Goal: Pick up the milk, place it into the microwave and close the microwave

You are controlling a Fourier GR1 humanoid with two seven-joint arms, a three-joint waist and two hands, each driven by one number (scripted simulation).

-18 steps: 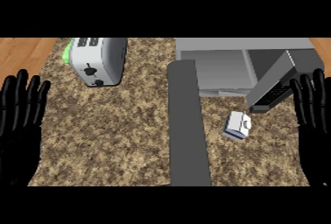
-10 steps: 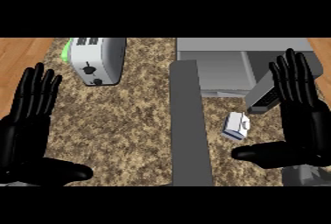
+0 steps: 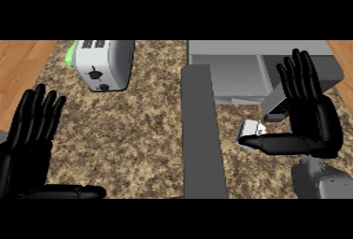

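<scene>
Closing in on milk at 4 o'clock with right hand: fingers straight, thumb perhaps touching; no grasp yet. Left hand relaxed, 8 o'clock.

The right robot hand covers part of the milk — the toaster is cropped at top.

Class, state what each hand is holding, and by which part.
Nothing is held. The right hand is open beside the milk, fingers straight; the left hand is open too.
</scene>
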